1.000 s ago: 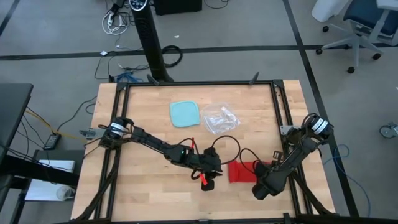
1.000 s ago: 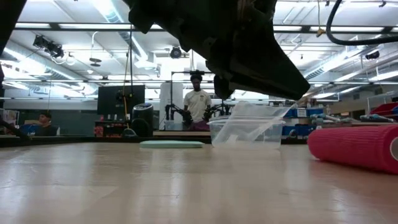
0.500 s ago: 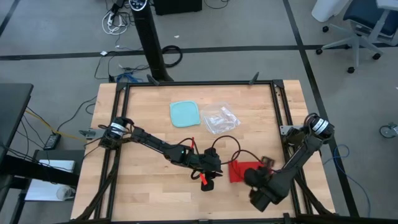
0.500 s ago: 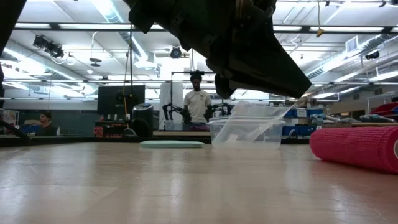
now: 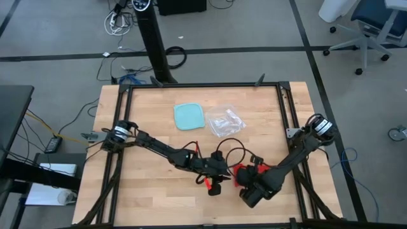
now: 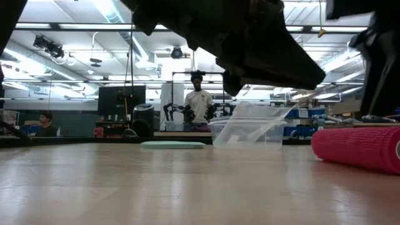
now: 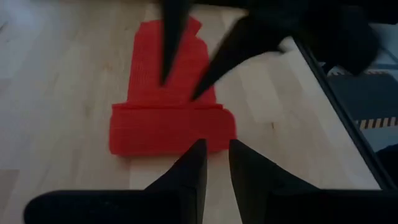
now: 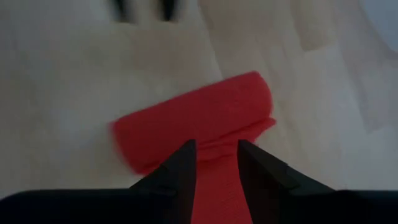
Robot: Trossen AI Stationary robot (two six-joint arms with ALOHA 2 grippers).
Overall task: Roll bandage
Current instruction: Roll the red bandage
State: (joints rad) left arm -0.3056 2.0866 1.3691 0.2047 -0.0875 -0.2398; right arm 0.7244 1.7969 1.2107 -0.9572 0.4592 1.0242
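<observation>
The red bandage (image 7: 168,127) lies on the wooden table, right of centre near the front. Its near part is wound into a roll (image 6: 359,147), and a flat strip (image 7: 149,56) runs on from it. In the high view the bandage (image 5: 240,170) is mostly under my right arm. My left gripper (image 7: 216,144) hangs just short of the roll's edge with a narrow gap between its fingers and nothing in it. My right gripper (image 8: 216,143) points down over the flat strip just behind the roll (image 8: 193,118). It is open, and the strip shows between its fingers. My right gripper comes at the flat strip (image 7: 180,93) from above, close behind the roll, one finger (image 7: 168,56) nearer the strip's middle and the other nearer its edge. I cannot tell whether the tips touch the cloth. The bandage lies flat on the table.
A light-blue square lid (image 5: 189,116) and a clear crinkled plastic bag (image 5: 224,121) lie at the far middle of the table. Black frame rails (image 5: 286,108) run along the table's edges. People stand in the room beyond the table (image 6: 199,100).
My right gripper has swung toward the table's left, over the bandage and close to my left gripper. It has tipped from a shallow slant to pointing steeply down, and now covers most of the bandage from above. The bandage has stayed where it was.
</observation>
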